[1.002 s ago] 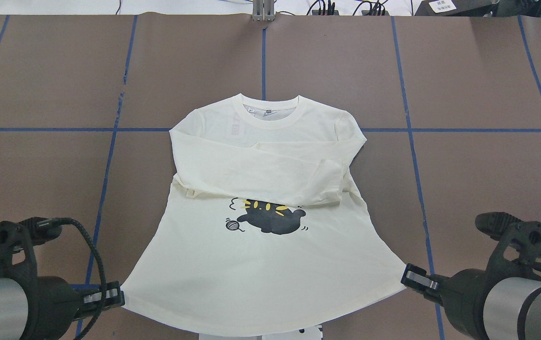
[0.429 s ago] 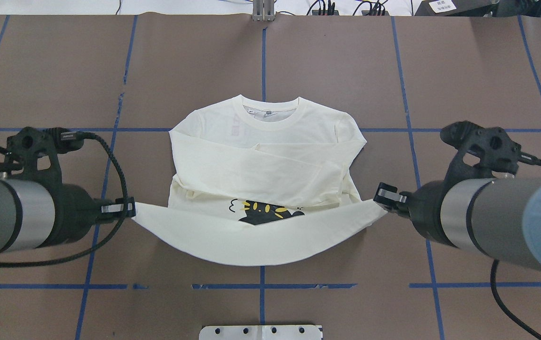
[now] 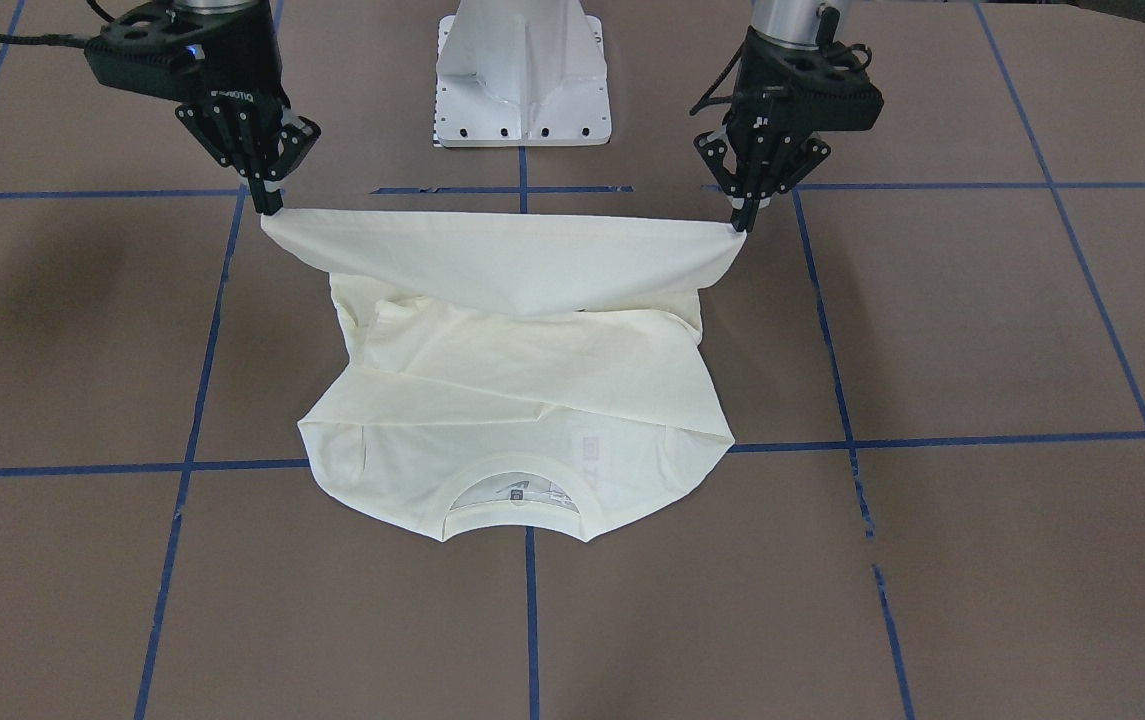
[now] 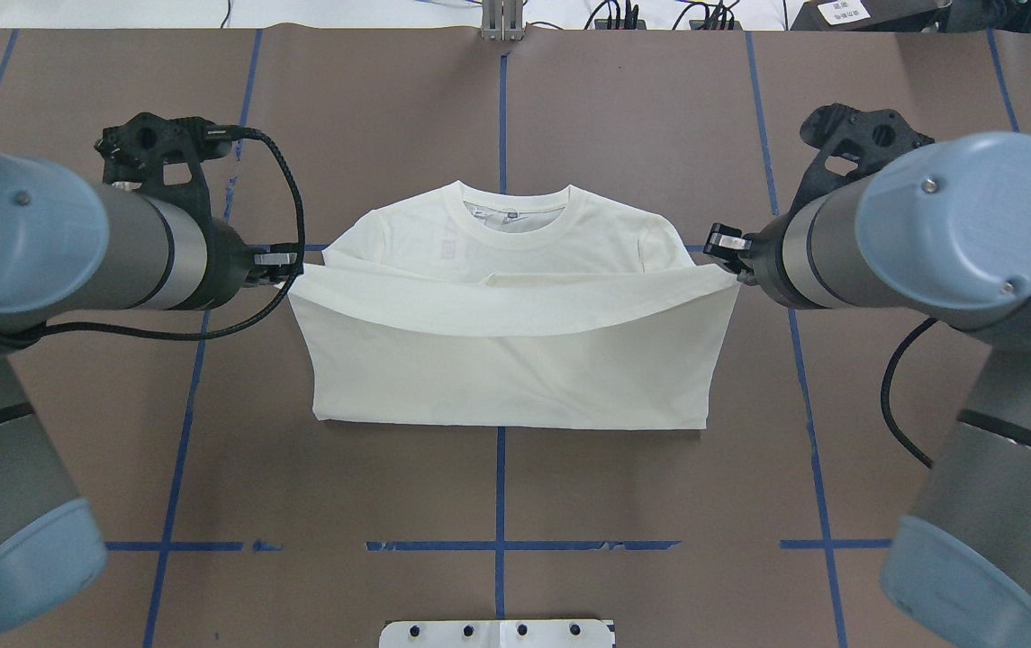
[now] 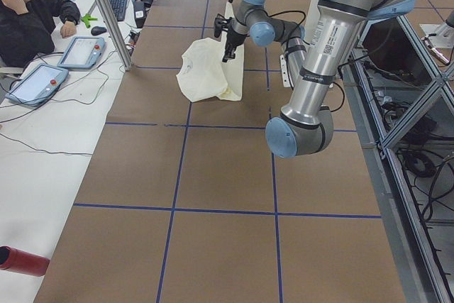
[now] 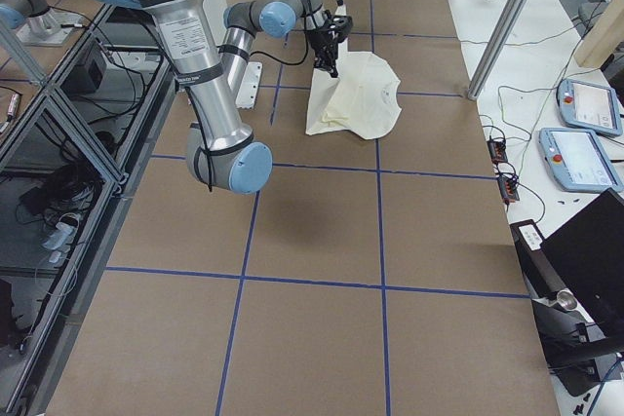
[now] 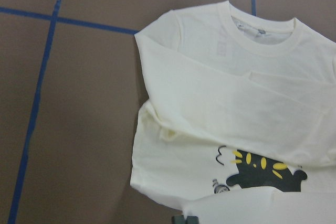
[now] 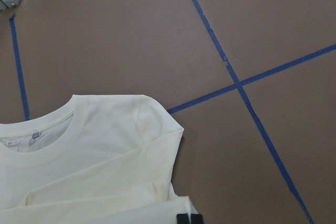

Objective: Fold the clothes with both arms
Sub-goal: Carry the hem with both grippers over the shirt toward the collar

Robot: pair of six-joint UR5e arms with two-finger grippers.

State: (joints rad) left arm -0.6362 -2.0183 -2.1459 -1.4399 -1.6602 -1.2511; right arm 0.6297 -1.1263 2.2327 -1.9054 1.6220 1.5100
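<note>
Left hand [image 3: 738, 222]: fingers pinched closed on one hem corner of the T-shirt [image 4: 515, 369]. Right hand [image 3: 270, 208]: likewise clamped on the opposite hem corner. Hem: raised off the surface and stretched taut between both hands, above the crossed sleeves, near the collar [image 4: 515, 214]. T-shirt body: doubled over itself, mid-bench [image 4: 659, 117], collar end lying flat. Cat print [image 7: 265, 174]: visible only from the left wrist camera, beneath the raised hem. Blue tape grid [image 4: 499, 504] marks the brown bench.
</note>
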